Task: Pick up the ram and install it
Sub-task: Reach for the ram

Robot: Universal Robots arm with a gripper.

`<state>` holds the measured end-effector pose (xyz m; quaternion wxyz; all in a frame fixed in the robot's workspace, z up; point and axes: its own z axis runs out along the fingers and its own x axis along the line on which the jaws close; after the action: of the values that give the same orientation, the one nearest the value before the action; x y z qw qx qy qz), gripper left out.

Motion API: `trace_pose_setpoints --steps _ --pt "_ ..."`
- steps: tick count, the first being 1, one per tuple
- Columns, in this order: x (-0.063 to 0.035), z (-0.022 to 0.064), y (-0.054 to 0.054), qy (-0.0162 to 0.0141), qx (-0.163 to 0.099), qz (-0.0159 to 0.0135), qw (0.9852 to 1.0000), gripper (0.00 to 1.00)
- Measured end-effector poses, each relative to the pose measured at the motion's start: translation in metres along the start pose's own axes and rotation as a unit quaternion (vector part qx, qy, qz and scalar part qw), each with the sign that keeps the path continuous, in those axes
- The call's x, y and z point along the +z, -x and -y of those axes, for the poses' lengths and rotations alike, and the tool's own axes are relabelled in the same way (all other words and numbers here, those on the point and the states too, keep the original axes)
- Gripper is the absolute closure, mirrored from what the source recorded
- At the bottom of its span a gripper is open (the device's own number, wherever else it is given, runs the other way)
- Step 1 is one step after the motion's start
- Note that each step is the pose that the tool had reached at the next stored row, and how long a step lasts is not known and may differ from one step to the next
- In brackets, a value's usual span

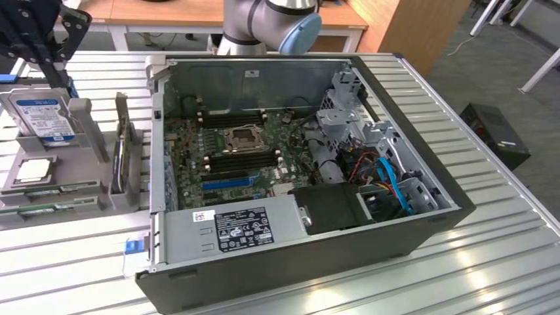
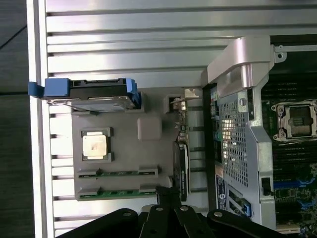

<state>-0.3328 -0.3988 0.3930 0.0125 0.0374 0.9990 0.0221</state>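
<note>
1. Nothing of the task shows as done. The long, thin green circuit-board ram (image 2: 119, 173) lies in a groove of the grey plastic holder block (image 2: 126, 148), with a second stick like it (image 2: 119, 191) in the next groove.
2. The arm's black fingers (image 2: 164, 194) are pressed together on nothing, hanging over the holder near the sticks' ends.
3. Both the pick-up and the seating remain. The long black memory slots (image 1: 235, 119) on the green motherboard (image 1: 191, 164) look empty.
4. The holder also carries a silver hard drive with blue brackets (image 2: 89, 94), standing on edge, and a square metal-topped processor (image 2: 95, 145) in a recess.
5. The open dark metal computer case (image 1: 350, 252) on the ribbed metal desk (image 1: 490, 275) holds the motherboard, a bare processor socket (image 1: 240, 136) and a grey labelled power supply (image 1: 236, 226).
</note>
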Motion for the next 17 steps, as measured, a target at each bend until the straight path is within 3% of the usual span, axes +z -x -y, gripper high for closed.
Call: trace_pose_setpoints --steps 17 --pt "-0.0009 0.0026 -0.035 0.0 0.0 0.0 1.0 0.9"
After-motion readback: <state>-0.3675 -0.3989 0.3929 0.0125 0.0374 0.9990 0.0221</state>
